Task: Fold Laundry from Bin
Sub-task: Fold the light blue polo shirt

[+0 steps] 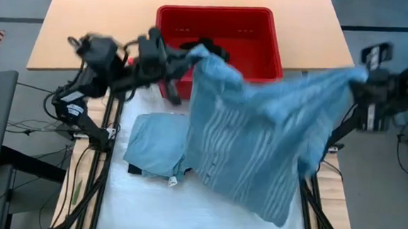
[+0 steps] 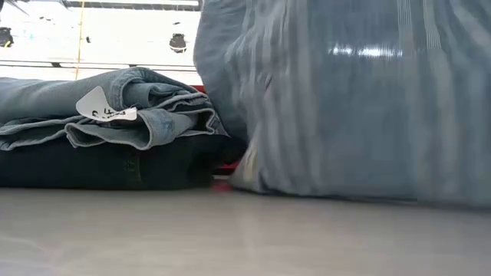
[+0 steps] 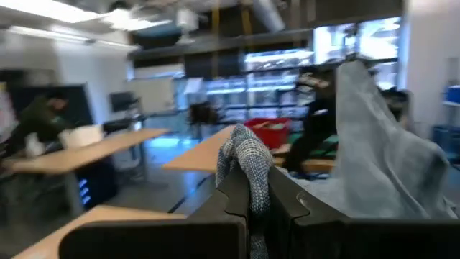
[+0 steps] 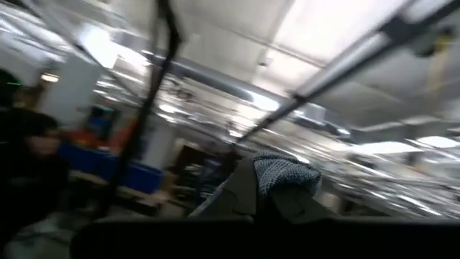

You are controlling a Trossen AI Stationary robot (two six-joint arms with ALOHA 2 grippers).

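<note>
Left gripper and right gripper each pinch striped shirt, stretched between them above table. Folded jeans lie below, apparently on dark piece. Bin far side.

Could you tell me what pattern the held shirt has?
Blue-and-white stripes on the soft cloth shirt, clearest from above.

Two dark jointed arms trailing thin black cables.

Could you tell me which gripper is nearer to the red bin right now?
Left. The left gripper holds a shirt corner at the bin's front rim; the right gripper holds the other corner off to the bin's side, clearly apart.
</note>
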